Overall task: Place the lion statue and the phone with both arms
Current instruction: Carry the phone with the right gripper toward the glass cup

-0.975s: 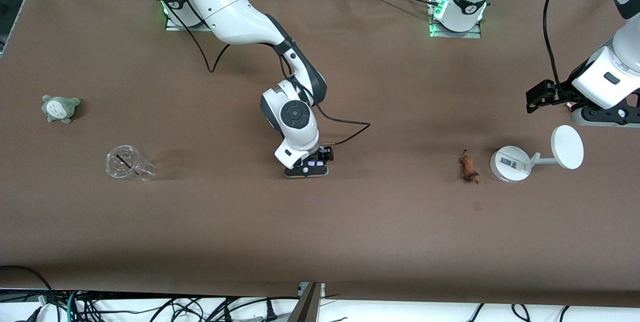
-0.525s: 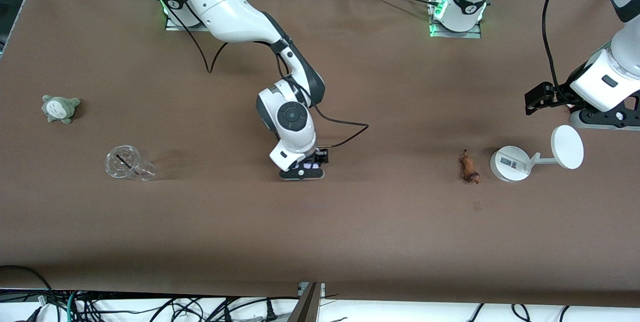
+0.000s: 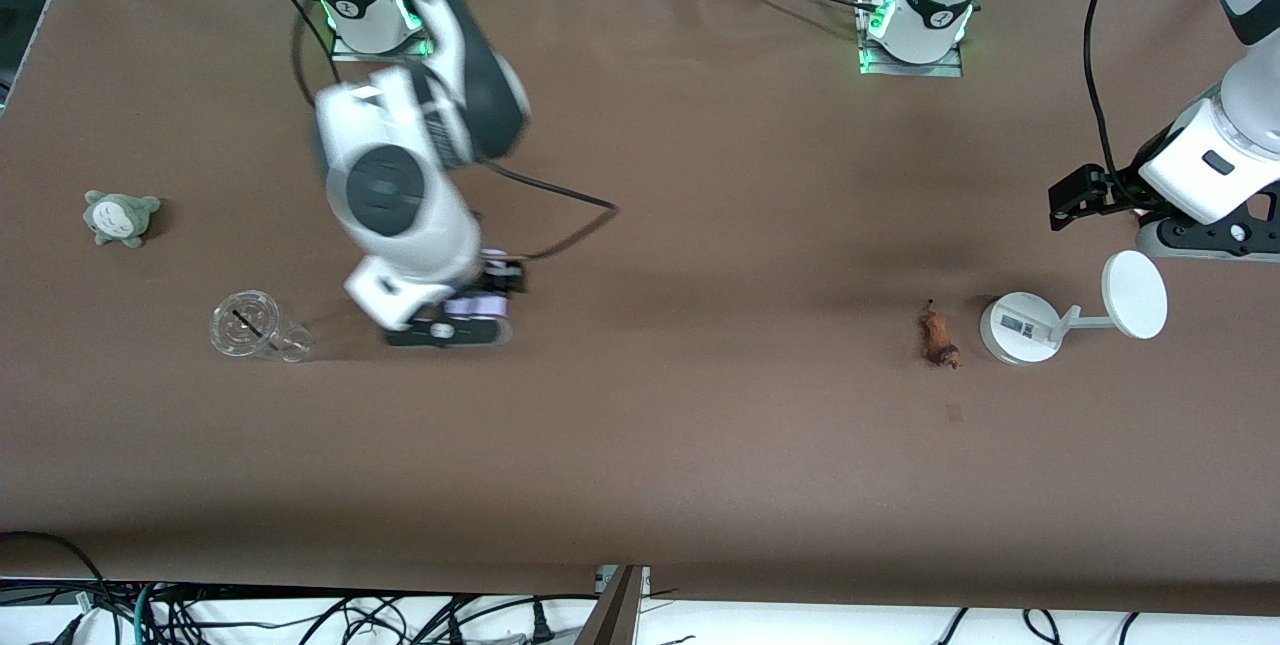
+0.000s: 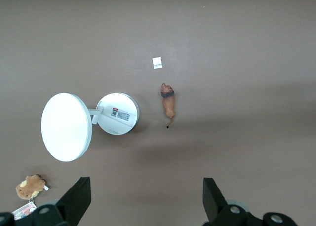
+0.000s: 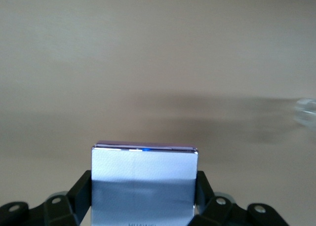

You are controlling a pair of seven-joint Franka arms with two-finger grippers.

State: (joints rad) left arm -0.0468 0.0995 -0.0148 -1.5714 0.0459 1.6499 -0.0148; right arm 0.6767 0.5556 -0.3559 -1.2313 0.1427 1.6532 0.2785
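**Phone in transit; lion statue awaiting pickup**

The right gripper (image 3: pixel 470 310) is clamped on the phone (image 5: pixel 144 184) and carries it above the table (image 3: pixel 700 445), beside the clear cup (image 3: pixel 255 327). Recommendation: lower it level and release only on contact, clear of the cup. The left gripper (image 4: pixel 143 201) hangs spread wide above the lion statue (image 3: pixel 938 338), which lies just beside the white stand (image 3: pixel 1020 327). Descend centred on the body, avoiding the stand.

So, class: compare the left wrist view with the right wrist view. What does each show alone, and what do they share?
Only the left wrist view: the lion, the stand, a brown plush, a small tag, and the open left pincer. Only the right wrist view: the phone clamped in the right pincer, and a clear cup's edge. Both show the table.
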